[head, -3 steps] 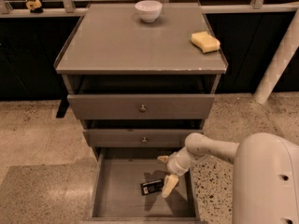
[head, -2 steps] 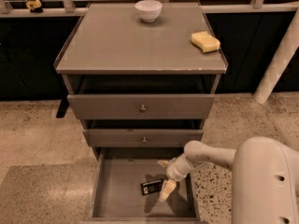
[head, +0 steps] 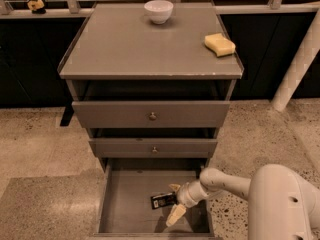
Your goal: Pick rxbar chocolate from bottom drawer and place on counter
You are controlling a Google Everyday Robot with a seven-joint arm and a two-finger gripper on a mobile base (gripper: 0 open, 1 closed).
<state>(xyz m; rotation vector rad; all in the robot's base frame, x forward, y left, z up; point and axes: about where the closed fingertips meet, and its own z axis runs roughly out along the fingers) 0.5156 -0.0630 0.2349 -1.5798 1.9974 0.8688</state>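
- Gripper (head: 171,204) is hanging low in the drawer (head: 125,204), fingers spread around the bar (head: 162,200).
- Bar is lying on the drawer floor, right of centre.
- Bowl (head: 158,11) and sponge (head: 219,44) are sitting on the counter (head: 135,44).

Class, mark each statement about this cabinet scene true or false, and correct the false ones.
1. A round white bowl stands on the flat grey-brown counter. True.
2. The yellow sponge lies in the open bottom drawer. False: it lies on the counter, near its right edge.
3. The robot's claw is down inside the bottom drawer. True.
4. The small black-wrapped rxbar chocolate lies on the counter. False: it lies in the bottom drawer, at the claw.
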